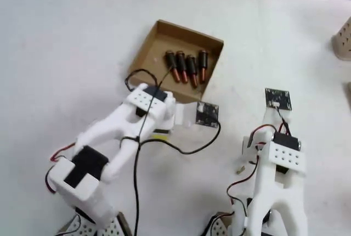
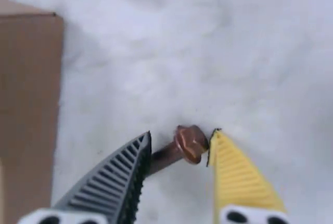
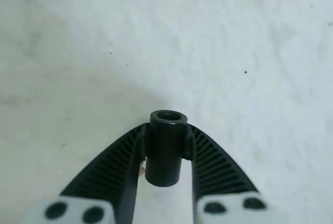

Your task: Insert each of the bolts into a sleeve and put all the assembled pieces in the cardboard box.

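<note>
The cardboard box (image 1: 211,41) sits at the table's far middle and holds several sleeved bolts (image 1: 185,67) side by side. My left arm (image 1: 145,104) stands just in front of the box. Its gripper (image 2: 179,136) is open, with a copper bolt (image 2: 190,143) lying on the table between the black finger (image 2: 122,174) and the yellow finger (image 2: 231,174); the bolt's head is close to the yellow one. The box wall (image 2: 26,104) is beside it. My right arm (image 1: 281,156) is at the right front, and its gripper (image 3: 166,130) is shut on a black sleeve (image 3: 164,156), held upright with the bore showing.
Black cables (image 1: 181,148) loop across the table between the arms. Two small circuit boards (image 1: 207,113) (image 1: 278,99) stick out from the wrists. A pale perforated object (image 1: 343,41) stands at the right edge. White table stretches to the far left.
</note>
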### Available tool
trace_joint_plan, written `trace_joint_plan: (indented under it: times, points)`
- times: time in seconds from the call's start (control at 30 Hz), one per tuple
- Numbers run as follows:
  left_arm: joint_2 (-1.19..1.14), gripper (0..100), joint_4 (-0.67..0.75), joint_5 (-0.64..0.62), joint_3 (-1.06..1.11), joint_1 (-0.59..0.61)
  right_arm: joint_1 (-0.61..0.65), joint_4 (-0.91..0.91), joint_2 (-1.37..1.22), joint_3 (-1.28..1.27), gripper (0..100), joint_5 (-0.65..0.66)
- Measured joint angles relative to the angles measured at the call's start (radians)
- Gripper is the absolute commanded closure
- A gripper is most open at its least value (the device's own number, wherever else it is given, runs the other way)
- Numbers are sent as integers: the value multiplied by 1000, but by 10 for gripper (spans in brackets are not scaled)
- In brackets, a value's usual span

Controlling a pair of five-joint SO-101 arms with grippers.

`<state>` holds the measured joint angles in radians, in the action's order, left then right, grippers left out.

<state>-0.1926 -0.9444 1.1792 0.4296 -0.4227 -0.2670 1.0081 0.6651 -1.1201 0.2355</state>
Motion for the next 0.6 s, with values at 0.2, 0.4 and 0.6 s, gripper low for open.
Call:
trace_joint_plan:
  times: [0.2,0.4,0.6]
  points:
    - [127,759,-75,38,0,40,0,0,0,0,982,0]
    - [201,760,-117,124,0,54,0,0,0,0,982,0]
    - [112,796,-115,149,-25,54,0,0,0,0,982,0]
